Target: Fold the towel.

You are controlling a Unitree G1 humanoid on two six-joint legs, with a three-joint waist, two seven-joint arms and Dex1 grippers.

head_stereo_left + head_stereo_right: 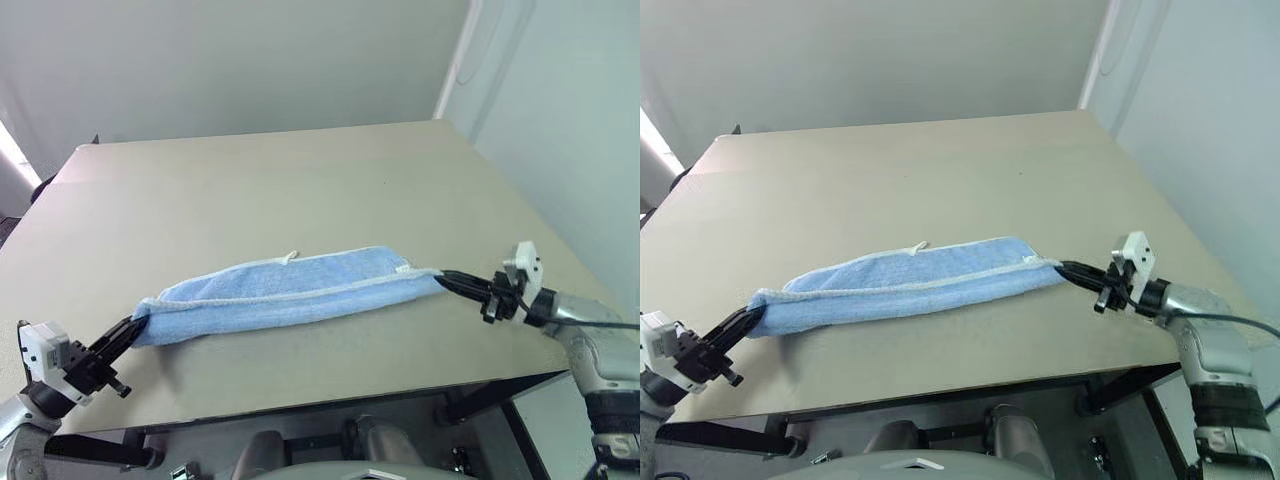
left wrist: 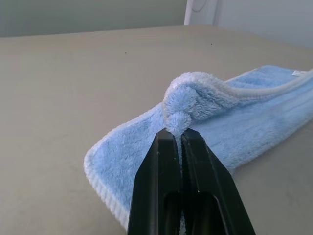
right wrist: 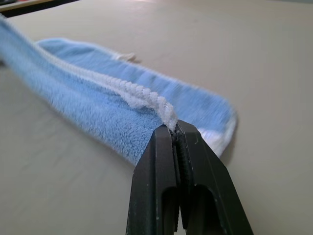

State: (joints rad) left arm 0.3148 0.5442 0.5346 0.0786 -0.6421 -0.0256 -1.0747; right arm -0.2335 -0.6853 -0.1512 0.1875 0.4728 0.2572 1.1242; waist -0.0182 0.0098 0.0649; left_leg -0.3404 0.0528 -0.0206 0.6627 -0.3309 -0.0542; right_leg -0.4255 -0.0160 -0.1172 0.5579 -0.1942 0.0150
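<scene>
Left eye view: the towel [image 1: 285,293] lies as a long doubled band across the near part of the table [image 1: 300,180], stretched between my two grippers. I have the left gripper [image 1: 133,331] clamped tight on a bunched corner at one end, and the right gripper [image 1: 447,280] pinched on the white piped edge at the other; the wrist views show both pairs of fingers pressed together on cloth. I judge that holding both ends taut keeps the upper layer aligned over the lower one, so the fold line stays straight while the band rests on the table. A small white loop tag [image 1: 291,257] pokes out along the far edge. I see no container here, so nothing is held in one.
</scene>
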